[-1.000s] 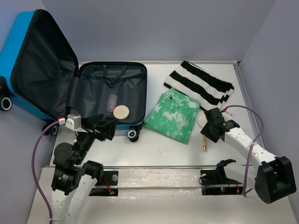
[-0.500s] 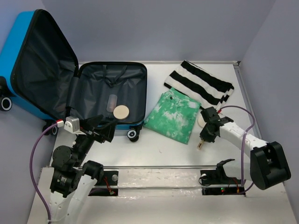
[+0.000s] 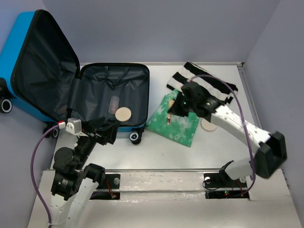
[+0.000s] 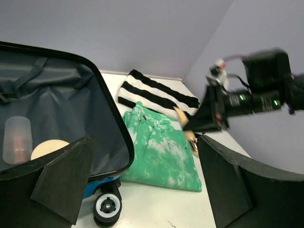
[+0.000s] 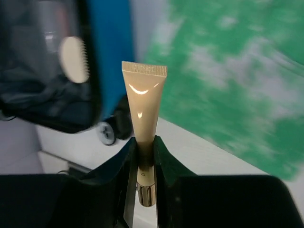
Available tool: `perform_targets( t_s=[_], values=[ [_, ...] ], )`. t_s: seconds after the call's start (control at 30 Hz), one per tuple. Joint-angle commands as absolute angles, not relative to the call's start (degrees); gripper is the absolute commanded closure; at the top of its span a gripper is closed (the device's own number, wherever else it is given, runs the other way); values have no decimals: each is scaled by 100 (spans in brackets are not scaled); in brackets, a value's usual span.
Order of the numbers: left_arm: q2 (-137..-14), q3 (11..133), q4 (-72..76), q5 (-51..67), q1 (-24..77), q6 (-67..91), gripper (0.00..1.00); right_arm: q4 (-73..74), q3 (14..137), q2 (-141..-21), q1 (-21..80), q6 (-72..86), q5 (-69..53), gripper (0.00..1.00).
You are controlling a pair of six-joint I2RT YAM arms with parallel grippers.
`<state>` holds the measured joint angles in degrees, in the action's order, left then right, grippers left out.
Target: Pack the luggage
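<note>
The blue luggage (image 3: 14,61) lies open at the left, its dark grey lined half (image 3: 128,80) flat on the table. Inside are a clear bottle (image 3: 114,103) and a round beige disc (image 3: 123,114); both also show in the left wrist view, the bottle (image 4: 17,137) and the disc (image 4: 50,148). My right gripper (image 3: 172,110) is shut on a beige tube (image 5: 143,99) with a gold cap and holds it in the air over the green garment (image 3: 183,128). My left gripper (image 3: 105,128) is open and empty at the suitcase's near edge.
A black-and-white striped garment (image 3: 209,88) lies at the back right. A second beige disc (image 3: 208,125) sits on the table right of the green garment. A suitcase wheel (image 4: 108,207) is close below my left fingers. Walls enclose the table.
My right gripper has lifted the beige tube off the table and carried it left and back, from beside the disc to above the green garment. The left arm has barely moved.
</note>
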<state>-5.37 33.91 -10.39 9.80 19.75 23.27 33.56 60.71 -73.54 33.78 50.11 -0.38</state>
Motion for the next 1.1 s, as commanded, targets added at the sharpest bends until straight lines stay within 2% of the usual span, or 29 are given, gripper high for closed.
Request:
perform_targets(
  t_s=[0.0, 0.03, 0.07, 0.13, 0.17, 0.23, 0.27, 0.3, 0.4, 0.43, 0.47, 0.53, 0.57, 0.63, 0.7, 0.8, 0.93, 1.07],
  values=[
    [-720, 3551, -861, 1011, 1890, 2364, 1, 2023, 8318, -9352, 4025, 4860, -878, 82],
    [-747, 3551, -861, 1011, 1872, 2364, 1, 1934, 8837, -9761, 4078, 4869, -983, 75],
    [-808, 3551, -861, 1011, 1863, 2364, 1, 1960, 9842, -10156, 4078, 4878, -1150, 56],
    [-852, 3560, -870, 1011, 1846, 2364, 1, 1978, 10509, -10877, 4078, 4948, -1370, 43],
    [-879, 3560, -861, 1002, 1837, 2364, 1, 1943, 10660, -10942, 4078, 4940, -1319, 34],
    [-905, 3560, -861, 1011, 1828, 2356, 1, 1934, 10434, -10681, 4078, 4809, -1013, 26],
    [-897, 3551, -853, 1046, 1828, 2364, 1, 1925, 9850, -10487, 3930, 4755, -776, 25],
    [-905, 3551, -844, 1072, 1828, 2356, 1, 1916, 9844, -10250, 3929, 4720, -660, 25],
    [-888, 3533, -809, 1134, 1828, 2347, 1, 1916, 7924, -8925, 3385, 4825, 199, 29],
    [-853, 3525, -800, 1151, 1828, 2355, 1, 1916, 6805, -8547, 2931, 4956, 402, 31],
    [-835, 3524, -800, 1160, 1837, 2347, 1, 1942, 6263, -7769, 2648, 5018, 613, 36],
    [-809, 3524, -800, 1151, 1837, 2347, 1, 2082, 4965, -7017, 1895, 5001, 999, 38],
    [-800, 3524, -800, 1151, 1846, 2364, 1, 2344, 4661, -6692, 1655, 4949, 1446, 39],
    [-791, 3524, -791, 1169, 1846, 2364, 1, 2566, 4047, -5998, 867, 4721, 1556, 41],
    [-791, 3516, -791, 1178, 1854, 2355, 1, 2680, 3789, -5767, 441, 4536, 1407, 41],
    [-774, 3524, -791, 1152, 1846, 2347, 1, 2672, 3604, -6062, -69, 4360, 1397, 42],
    [-773, 3524, -791, 1142, 1854, 2356, 1, 2409, 3639, -6686, -193, 4210, 1231, 42],
    [-765, 3524, -800, 1151, 1854, 2355, 1, 2075, 3709, -7100, -193, 4122, 905, 47]
  ],
)
